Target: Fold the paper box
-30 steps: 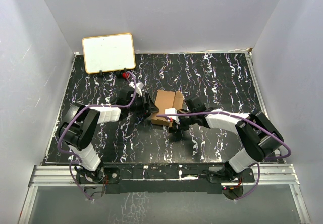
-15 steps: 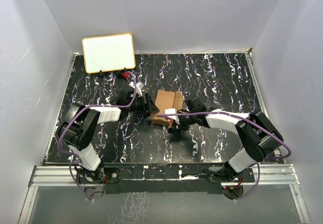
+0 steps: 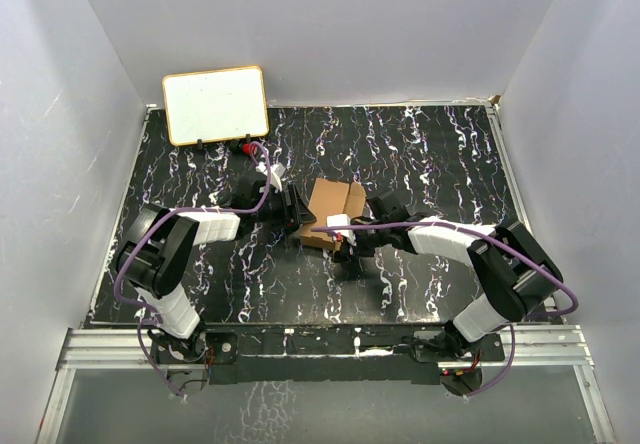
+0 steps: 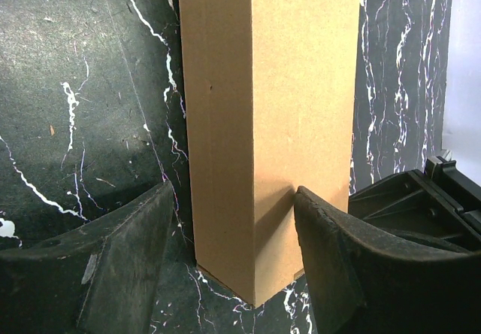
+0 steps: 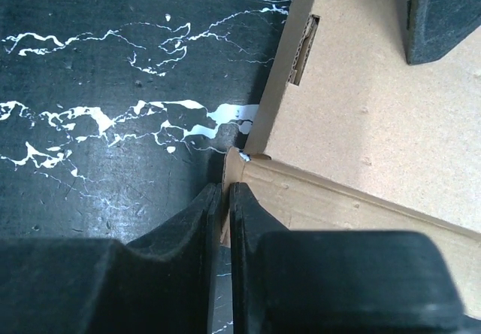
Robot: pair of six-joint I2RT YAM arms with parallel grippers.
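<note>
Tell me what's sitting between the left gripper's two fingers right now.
The paper box: in the left wrist view its corner edge stands between the left gripper's fingers, over the black marbled table.

Brown paper box; seemingly part-folded

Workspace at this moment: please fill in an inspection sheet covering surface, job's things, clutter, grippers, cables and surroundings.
Surface: black table with white marbling, bare around the work.
Job's things: brown box at mid-table, only part-folded; one slot visible in a side panel.
Clutter: white board with tan frame at the far left corner, a red object at its foot.
Grippers: left gripper open, fingers either side of the box's corner; right gripper shut, fingers at the box's flap edge; whether it pinches the flap cannot be told.
Cables: purple cable looped along each arm.
Surroundings: plain white walls on three sides.
</note>
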